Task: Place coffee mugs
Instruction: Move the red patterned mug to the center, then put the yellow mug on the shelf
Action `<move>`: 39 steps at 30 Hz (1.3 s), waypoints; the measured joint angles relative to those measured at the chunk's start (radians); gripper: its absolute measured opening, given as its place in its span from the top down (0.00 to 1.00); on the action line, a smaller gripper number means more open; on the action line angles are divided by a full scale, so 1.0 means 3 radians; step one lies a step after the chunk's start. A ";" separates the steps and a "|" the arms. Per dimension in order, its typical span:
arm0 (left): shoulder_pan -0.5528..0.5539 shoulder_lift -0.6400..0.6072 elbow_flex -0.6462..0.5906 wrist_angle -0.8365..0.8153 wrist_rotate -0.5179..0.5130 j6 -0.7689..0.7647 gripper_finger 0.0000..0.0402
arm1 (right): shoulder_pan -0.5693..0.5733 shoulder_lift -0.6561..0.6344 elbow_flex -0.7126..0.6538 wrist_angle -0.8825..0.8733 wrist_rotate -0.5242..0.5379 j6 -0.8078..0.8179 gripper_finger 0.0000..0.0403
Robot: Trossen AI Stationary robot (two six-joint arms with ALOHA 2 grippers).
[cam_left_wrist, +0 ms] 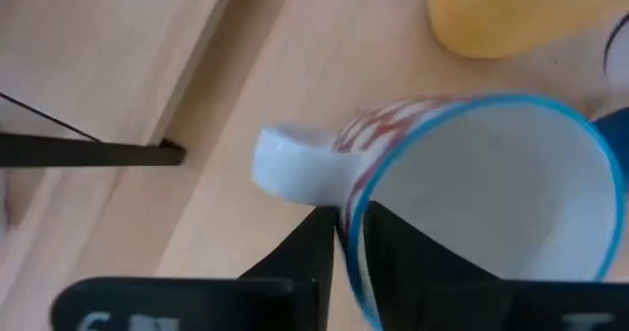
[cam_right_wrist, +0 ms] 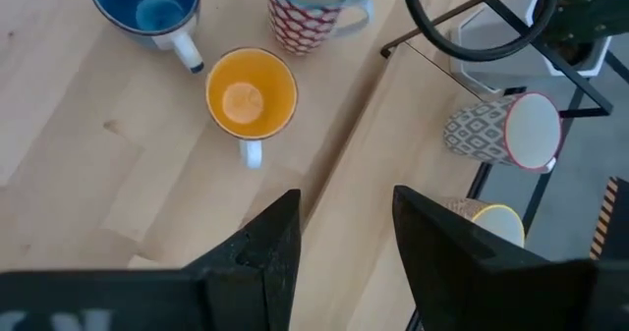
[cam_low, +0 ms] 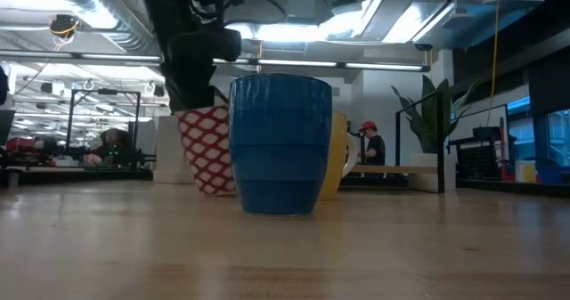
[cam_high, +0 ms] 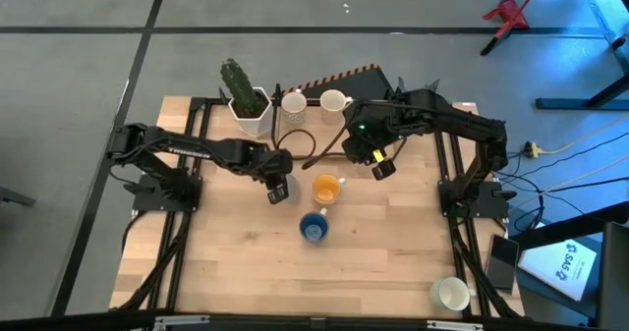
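Note:
My left gripper [cam_high: 278,188] is shut on a white mug with a red pattern and a blue rim [cam_left_wrist: 472,174], which stands left of the orange mug [cam_high: 326,189]. The blue mug [cam_high: 314,228] stands nearer, and it fills the front of the low view [cam_low: 280,144]. Two more mugs [cam_high: 293,102] [cam_high: 334,101] sit at the far edge. A white mug [cam_high: 452,294] rests at the near right corner. My right gripper [cam_high: 381,167] hovers open, right of and beyond the orange mug [cam_right_wrist: 251,93], touching nothing. My left gripper pinches the red-patterned mug's wall at the rim [cam_left_wrist: 352,208], right beside its white handle [cam_left_wrist: 295,169]. One finger [cam_left_wrist: 413,257] is inside the cup and the other [cam_left_wrist: 300,257] is outside. It comes from above, pointing down. The mug is upright [cam_low: 209,149], its base apparently on the table.
A white pot with a green cactus [cam_high: 248,105] stands at the far left, next to the two far mugs. A black cable loop [cam_high: 295,139] sticks out in the air beyond my left gripper. Bare wood [cam_high: 246,272] spreads across the near half.

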 joint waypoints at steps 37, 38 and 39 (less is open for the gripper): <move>0.0047 -0.1289 0.1214 -0.0871 -0.0446 0.0211 0.68 | -0.0004 0.0933 -0.0005 0.1885 -0.0066 -0.0089 0.47; 0.0029 -0.1351 0.1214 -0.0888 -0.0500 0.0210 0.68 | -0.0004 0.0989 -0.0004 0.1833 -0.0005 -0.0031 0.46; 0.0011 -0.1404 0.1216 -0.0888 -0.0564 0.0208 0.68 | -0.0003 0.1040 -0.0004 0.1758 0.0044 0.0021 0.46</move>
